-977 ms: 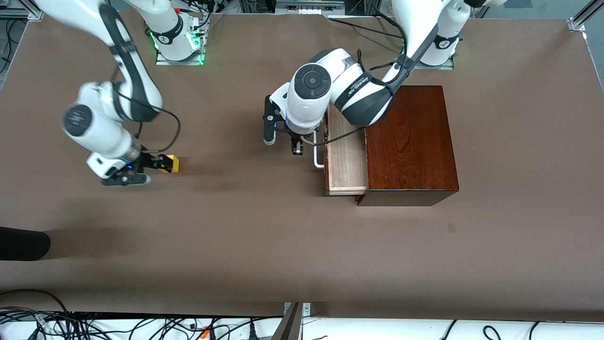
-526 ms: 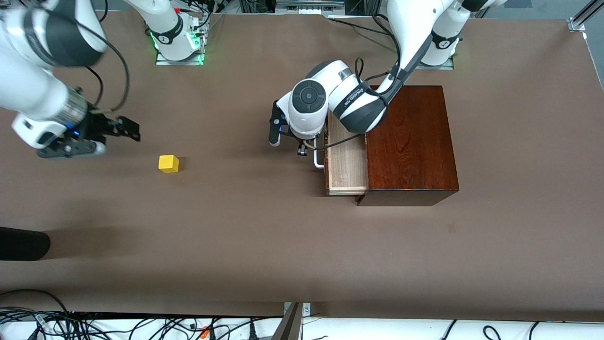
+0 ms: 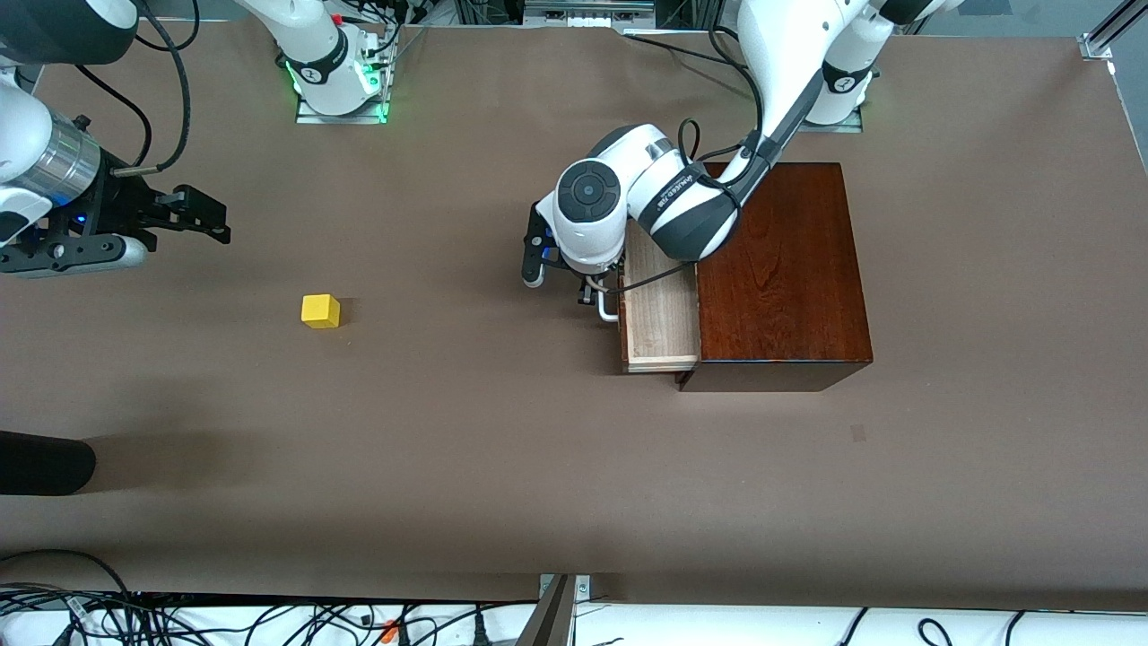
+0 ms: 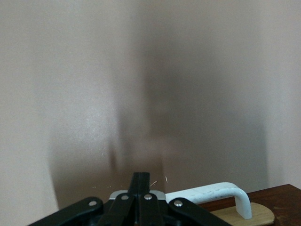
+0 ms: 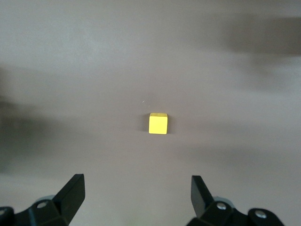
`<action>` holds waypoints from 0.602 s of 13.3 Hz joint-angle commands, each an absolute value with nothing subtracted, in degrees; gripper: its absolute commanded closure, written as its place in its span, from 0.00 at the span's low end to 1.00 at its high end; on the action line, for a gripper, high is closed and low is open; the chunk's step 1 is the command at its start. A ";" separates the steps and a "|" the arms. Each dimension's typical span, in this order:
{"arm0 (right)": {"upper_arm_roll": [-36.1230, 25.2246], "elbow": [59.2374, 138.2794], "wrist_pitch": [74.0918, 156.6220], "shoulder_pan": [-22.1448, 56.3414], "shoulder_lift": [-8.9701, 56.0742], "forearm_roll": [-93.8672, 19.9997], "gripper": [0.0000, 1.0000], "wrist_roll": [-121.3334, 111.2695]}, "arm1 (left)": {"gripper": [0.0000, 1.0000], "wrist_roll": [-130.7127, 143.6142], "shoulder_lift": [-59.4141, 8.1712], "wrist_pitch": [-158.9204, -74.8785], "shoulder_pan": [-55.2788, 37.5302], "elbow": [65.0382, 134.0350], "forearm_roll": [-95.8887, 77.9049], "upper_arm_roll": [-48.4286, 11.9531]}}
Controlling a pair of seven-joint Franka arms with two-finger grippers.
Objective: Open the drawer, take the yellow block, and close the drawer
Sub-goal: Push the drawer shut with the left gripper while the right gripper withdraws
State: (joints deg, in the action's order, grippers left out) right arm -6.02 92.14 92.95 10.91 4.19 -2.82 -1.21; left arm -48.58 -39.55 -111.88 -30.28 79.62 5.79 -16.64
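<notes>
The yellow block (image 3: 320,310) sits alone on the brown table, toward the right arm's end; it also shows in the right wrist view (image 5: 158,123). My right gripper (image 3: 204,215) (image 5: 138,188) is open and empty, raised above the table away from the block. The drawer (image 3: 661,309) of the dark reddish-brown box (image 3: 780,269) stands partly pulled out. My left gripper (image 3: 587,292) is shut and empty (image 4: 141,181), right beside the drawer's white handle (image 3: 608,309), which also shows in the left wrist view (image 4: 211,193).
A dark rounded object (image 3: 45,462) lies at the table's edge at the right arm's end, nearer to the front camera than the block. Cables (image 3: 269,619) run along the table's near edge.
My right gripper rose away from the yellow block. My left gripper moved closer to the drawer handle. The block stays put.
</notes>
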 commanded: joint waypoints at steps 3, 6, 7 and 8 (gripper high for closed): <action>-5.19 88.42 91.49 10.46 6.06 0.26 0.00 -1.50 | 1.00 -49.83 -39.20 -104.60 -27.07 79.80 8.00 -16.08; -5.27 87.28 91.23 10.55 7.12 0.35 0.00 -1.75 | 1.00 -49.92 -39.02 -100.82 -26.98 79.37 8.09 -16.08; -5.19 87.80 90.80 10.63 7.12 0.44 0.00 -1.76 | 1.00 -49.92 -38.85 -100.38 -26.90 79.37 8.09 -16.00; -5.19 87.63 91.31 10.63 7.21 0.44 0.00 -1.84 | 1.00 -49.92 -38.76 -99.94 -26.37 79.37 8.09 -16.00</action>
